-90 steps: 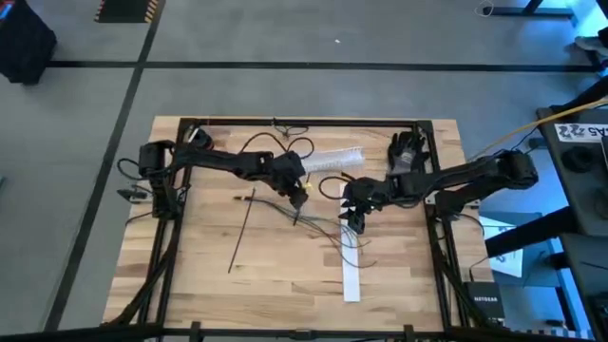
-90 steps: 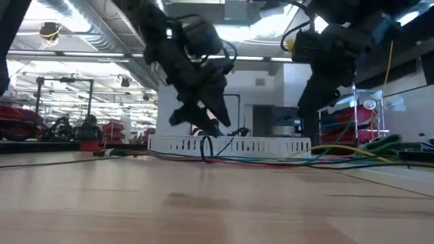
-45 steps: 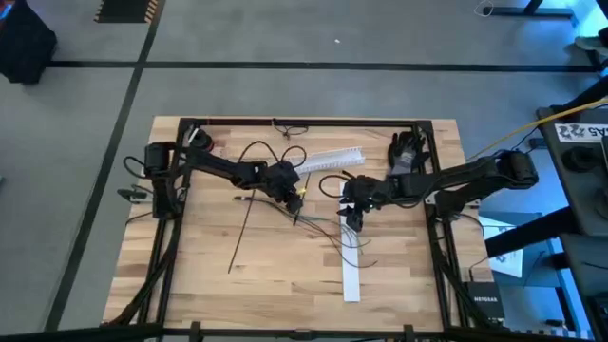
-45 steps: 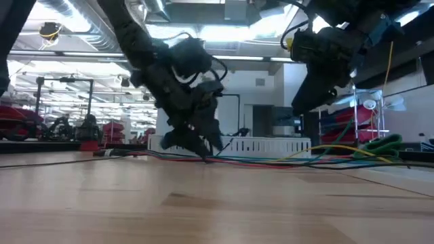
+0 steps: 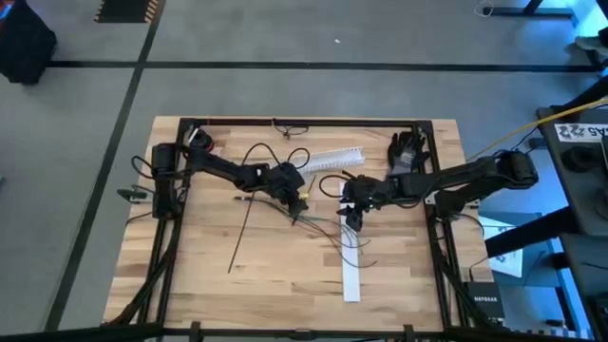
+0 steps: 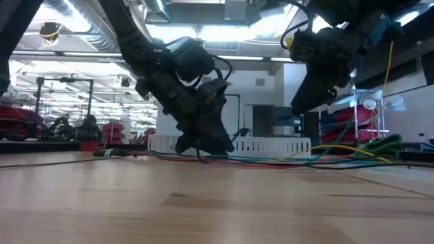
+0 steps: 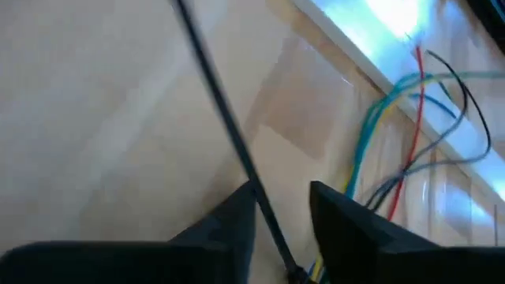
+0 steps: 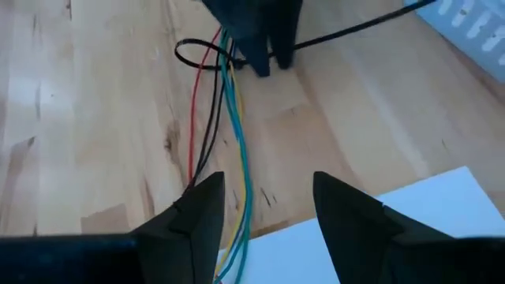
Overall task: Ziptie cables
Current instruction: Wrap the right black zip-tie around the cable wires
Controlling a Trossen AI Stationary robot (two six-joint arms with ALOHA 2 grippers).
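Left gripper (image 5: 296, 201): low over the middle of the table (image 5: 209, 275), tips almost on the wood. In the left wrist view its fingers (image 7: 229, 225) stand a little apart with a thin black zip tie (image 7: 221, 118) running between them and the cables just beyond the tips; whether the pads actually pinch the tie cannot be told. In the right wrist view the same gripper (image 8: 256, 31) stands beside a small black loop (image 8: 201, 55) that encircles the wires near their bundled end.

Right gripper (image 5: 353, 217): raised above the table, nearer the right edge, jaws apart and empty (the right wrist view shows open space between the two fingers (image 8: 197, 221)), looking down on the wires.

Cables (image 5: 332, 233): a loose bunch of red, black, blue-green and yellow strands lying on the table between the two grippers, their long axis running from the left gripper's tips toward the right gripper and on across a white strip (image 5: 350, 271) right of the table's middle.

Judgement: the tie appears looped but not drawn tight. The left gripper is at the loop; the right is the nearer arm to the free run of the bunch and would have to descend to steady it.
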